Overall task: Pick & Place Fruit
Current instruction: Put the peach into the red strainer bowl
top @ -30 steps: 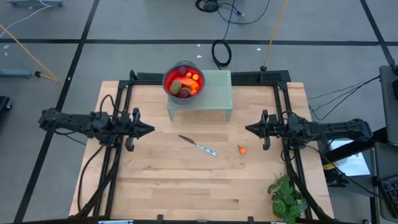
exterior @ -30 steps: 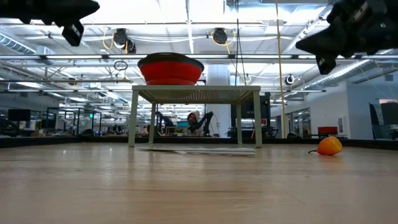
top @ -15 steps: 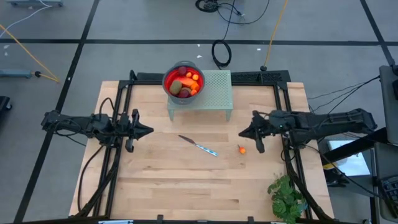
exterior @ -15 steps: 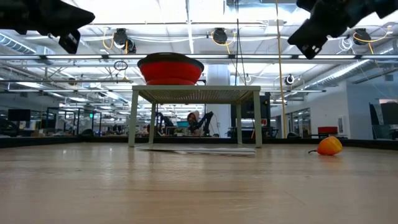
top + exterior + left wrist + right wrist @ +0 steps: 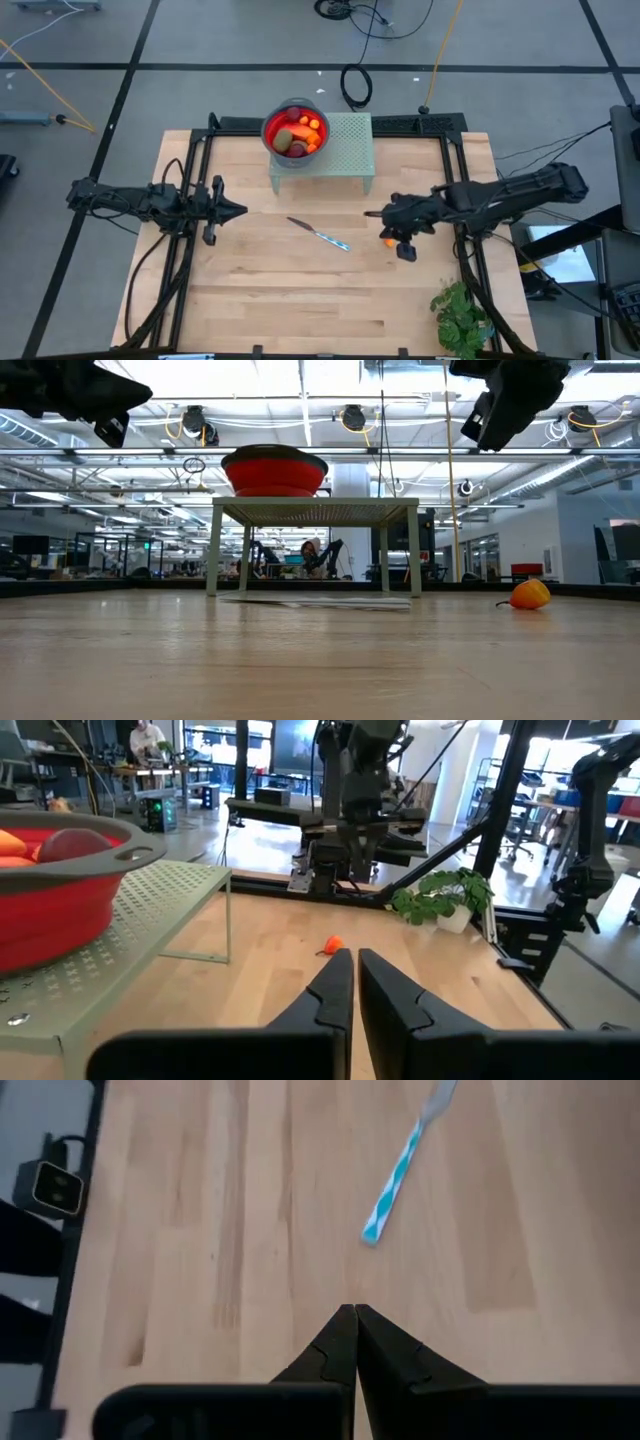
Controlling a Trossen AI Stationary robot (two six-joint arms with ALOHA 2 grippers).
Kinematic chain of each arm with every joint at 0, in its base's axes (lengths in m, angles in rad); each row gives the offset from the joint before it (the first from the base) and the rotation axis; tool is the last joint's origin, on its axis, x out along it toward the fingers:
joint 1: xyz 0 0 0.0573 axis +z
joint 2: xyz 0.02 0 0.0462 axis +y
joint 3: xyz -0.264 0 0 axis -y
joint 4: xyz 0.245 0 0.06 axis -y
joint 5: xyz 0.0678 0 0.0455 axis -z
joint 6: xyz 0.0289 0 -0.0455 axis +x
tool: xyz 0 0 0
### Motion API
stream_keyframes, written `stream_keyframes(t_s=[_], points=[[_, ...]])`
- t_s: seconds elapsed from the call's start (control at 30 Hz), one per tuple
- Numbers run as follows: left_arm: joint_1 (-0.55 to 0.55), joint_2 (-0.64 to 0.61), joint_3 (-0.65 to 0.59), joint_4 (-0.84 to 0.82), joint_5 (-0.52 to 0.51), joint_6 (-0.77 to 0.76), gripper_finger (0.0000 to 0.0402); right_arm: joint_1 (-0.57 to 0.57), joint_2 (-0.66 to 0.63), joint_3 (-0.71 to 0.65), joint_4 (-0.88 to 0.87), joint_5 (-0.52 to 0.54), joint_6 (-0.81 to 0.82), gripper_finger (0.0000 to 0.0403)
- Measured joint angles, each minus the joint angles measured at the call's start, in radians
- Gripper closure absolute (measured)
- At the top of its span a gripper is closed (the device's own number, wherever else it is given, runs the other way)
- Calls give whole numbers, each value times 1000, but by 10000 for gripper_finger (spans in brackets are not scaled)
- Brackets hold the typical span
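Table (image 5: 300, 300): a light wooden top is seen, framed by dark rails.
Stand (image 5: 345, 150): a pale green perforated stand is placed at the far middle of the table.
Bowl (image 5: 293, 128): a red bowl is set on the stand's left end.
Fruit in bowl (image 5: 297, 136): orange, dark red and olive-brown pieces are held inside the bowl.
Left gripper (image 5: 240, 210): it is held above the table's left part, well apart from the fruit; its fingers (image 5: 335, 982) are seen pressed nearly together on nothing.
Right gripper (image 5: 372, 214): it is held above the table, just beside the loose fruit; its fingers (image 5: 340, 1335) are seen together, empty.
Plant (image 5: 462, 318): it is placed at the near right corner.
Knife (image 5: 319, 234): it is laid flat mid-table.
Loose fruit (image 5: 388, 240): a tiny orange piece is left on the table, right of the knife.
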Motion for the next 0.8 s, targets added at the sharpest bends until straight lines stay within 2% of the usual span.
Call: stream_keyframes(t_s=[0.17,0.3,0.6,0.8], points=[[0,0,0,-3,2,11,399,5,107,118,-150,2,122,403],[0,0,0,-22,2,7,389,4,180,192,-248,0,177,403],[0,0,0,-25,29,3,388,-37,239,201,-285,-28,311,402],[0,0,0,-25,30,3,396,-58,240,201,-292,-28,352,372]])
